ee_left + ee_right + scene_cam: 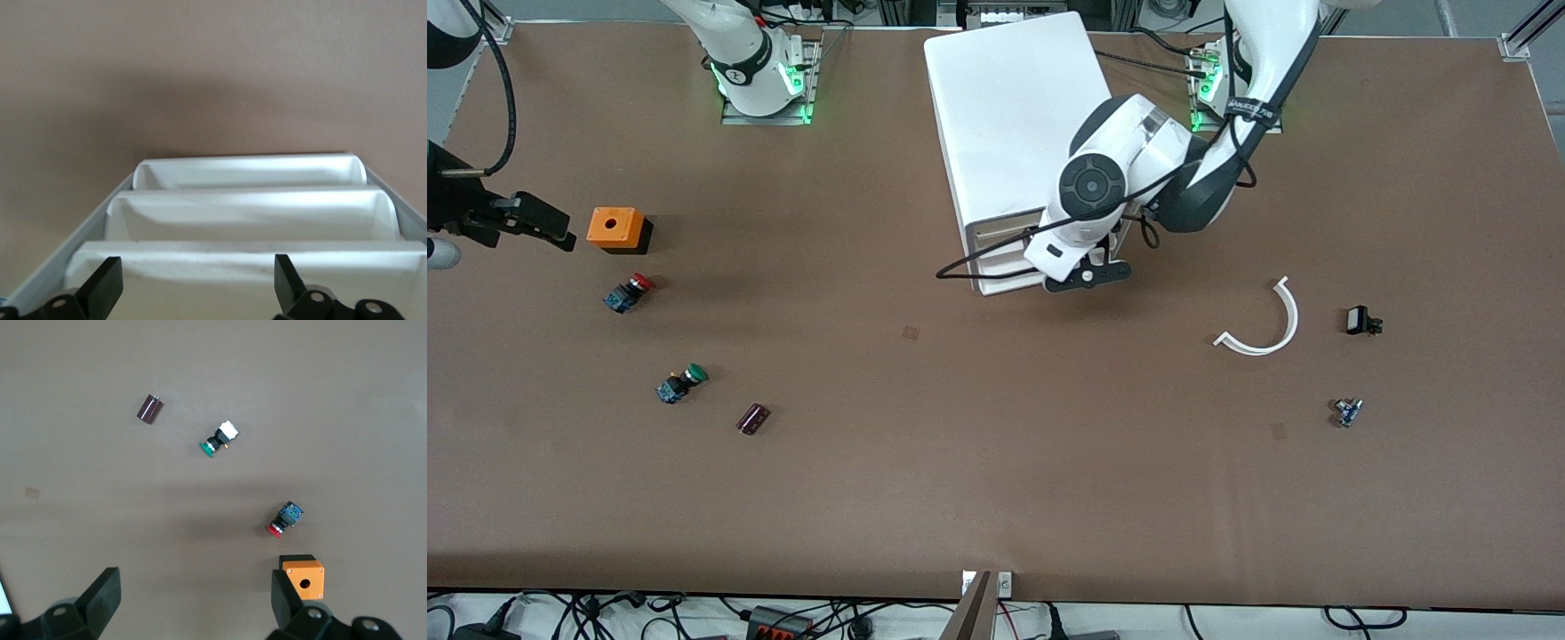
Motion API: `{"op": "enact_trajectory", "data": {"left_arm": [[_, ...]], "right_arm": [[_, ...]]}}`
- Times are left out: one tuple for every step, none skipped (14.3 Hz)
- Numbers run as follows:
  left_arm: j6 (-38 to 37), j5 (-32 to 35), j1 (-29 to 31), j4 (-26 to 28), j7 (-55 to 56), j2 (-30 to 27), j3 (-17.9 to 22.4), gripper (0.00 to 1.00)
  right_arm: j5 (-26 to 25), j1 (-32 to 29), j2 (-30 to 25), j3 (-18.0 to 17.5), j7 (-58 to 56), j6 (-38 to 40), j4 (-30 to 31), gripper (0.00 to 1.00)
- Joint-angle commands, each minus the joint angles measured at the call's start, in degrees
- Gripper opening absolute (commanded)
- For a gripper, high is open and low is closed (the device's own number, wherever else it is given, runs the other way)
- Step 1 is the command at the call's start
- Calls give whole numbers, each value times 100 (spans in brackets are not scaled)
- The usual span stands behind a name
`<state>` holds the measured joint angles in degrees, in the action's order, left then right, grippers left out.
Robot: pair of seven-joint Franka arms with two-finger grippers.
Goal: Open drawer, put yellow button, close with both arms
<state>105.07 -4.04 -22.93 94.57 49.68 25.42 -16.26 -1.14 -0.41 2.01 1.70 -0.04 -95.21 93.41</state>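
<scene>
The white cabinet [1009, 107] stands between the arm bases, its drawer fronts facing the front camera. My left gripper [1089, 274] hangs open just in front of those fronts. In the left wrist view its fingers [103, 283] straddle the top drawer's front [247, 270], which looks flush with the lower drawers [250, 213]. My right gripper [551, 227] is open and empty over the table at the right arm's end, beside an orange box [615, 228]; its fingers [100, 593] show wide apart. No yellow-capped button shows in any view.
A red-capped button [630, 292], a green-capped button [682, 384] and a maroon cylinder [753, 419] lie nearer the front camera than the orange box [303, 577]. Toward the left arm's end lie a white curved strip [1263, 324], a small black part [1360, 320] and a small blue part [1347, 412].
</scene>
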Motion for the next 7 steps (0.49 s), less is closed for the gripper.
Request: {"op": "enact_trajectory", "data": {"left_arm": [[-74,227,403,-175,-571,-151,-27,100],[-153,480,587,-288,-843,-178,-27,100],[-345,744,745,-446,-1089,-239,-44,100],[-556,990,877,-648,-1292,-257,-44,100],[-775,1184,965,-850,-1520,-266,-35,100],[-1021,1308,1140,-1113,-1897,-266,-35,100],[-1172,1309,1360,-1299,-2301,-266,-35,100]], "right_arm": [[-80,32,-184,24,-84,-7,221,100],[-45,32,-184,24,-75,116,213,100],[-45,32,-184,24,-75,178,186,100],[-36,32,-184,24,-58,196,169,100],[-18,32,-175,32,-58,196,160,100],[-1,23,-166,32,-67,196,160,100],[-1,23,-184,41,-75,205,160,100]]}}
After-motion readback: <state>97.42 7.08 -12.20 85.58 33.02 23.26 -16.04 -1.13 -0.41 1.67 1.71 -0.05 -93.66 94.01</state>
